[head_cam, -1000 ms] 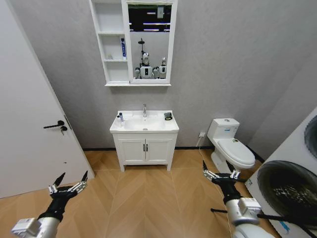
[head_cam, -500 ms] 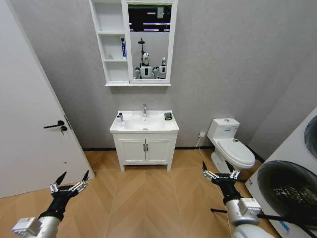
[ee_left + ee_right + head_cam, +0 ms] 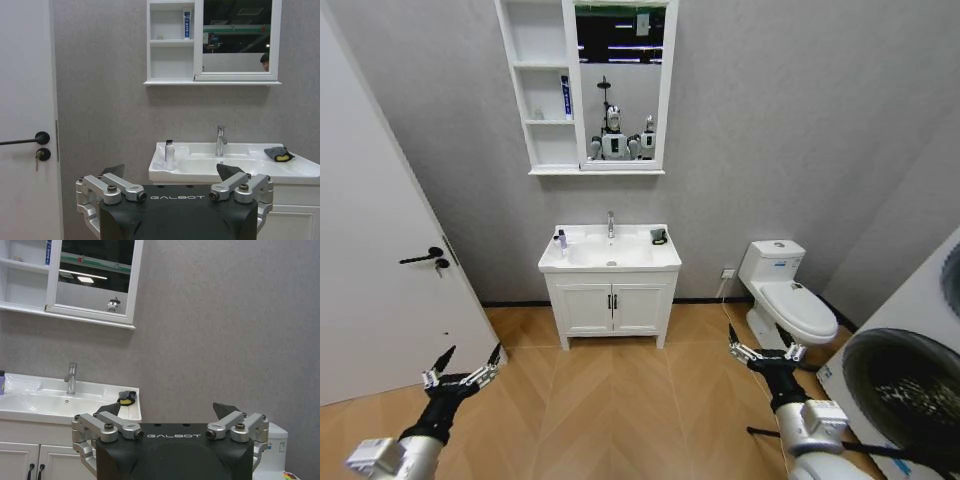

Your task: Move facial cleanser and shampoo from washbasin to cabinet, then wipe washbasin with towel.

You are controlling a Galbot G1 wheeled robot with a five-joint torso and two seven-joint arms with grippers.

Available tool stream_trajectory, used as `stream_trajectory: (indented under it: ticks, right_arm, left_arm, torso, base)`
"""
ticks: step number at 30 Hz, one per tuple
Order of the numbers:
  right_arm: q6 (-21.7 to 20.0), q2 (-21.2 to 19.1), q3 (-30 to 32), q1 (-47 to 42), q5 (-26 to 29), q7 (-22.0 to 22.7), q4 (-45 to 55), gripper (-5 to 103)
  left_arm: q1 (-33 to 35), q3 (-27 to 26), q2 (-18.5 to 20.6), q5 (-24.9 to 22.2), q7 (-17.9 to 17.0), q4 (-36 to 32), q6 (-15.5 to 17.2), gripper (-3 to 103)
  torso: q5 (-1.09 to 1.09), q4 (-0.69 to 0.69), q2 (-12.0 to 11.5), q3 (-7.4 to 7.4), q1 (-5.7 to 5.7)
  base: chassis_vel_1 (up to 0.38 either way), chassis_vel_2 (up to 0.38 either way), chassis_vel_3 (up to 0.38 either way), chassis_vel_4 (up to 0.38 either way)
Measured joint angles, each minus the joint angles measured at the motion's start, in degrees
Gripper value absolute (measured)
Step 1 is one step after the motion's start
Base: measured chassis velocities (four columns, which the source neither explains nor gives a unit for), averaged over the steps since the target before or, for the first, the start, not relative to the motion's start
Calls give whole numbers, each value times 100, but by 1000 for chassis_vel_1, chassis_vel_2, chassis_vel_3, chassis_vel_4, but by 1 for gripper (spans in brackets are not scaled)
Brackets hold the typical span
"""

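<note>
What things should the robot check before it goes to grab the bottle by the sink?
1. Left gripper open and empty: ok, held low over the floor.
2. Right gripper open and empty: ok, also low, near the toilet.
3. Bottle upright on the washbasin rim, left of the tap: ok.
4. Close enough to reach it: not ok, open floor lies between the robot and the washbasin.
5. Cabinet has shelf room: ok, a blue tube stands on one shelf with space beside it.
6. Towel ready on the washbasin's right side: ok.
</note>
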Motion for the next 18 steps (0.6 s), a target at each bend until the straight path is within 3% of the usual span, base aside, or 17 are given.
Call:
stream_trajectory:
  ticks: [18]
  right_arm:
    - [29, -11, -17, -3, 6, -71, -53, 100]
  left_arm:
    - [26, 62, -81, 83, 13, -11, -70, 100]
  torso:
    - [1, -1, 1, -1, -2]
  base:
    - [-113, 114, 118, -115]
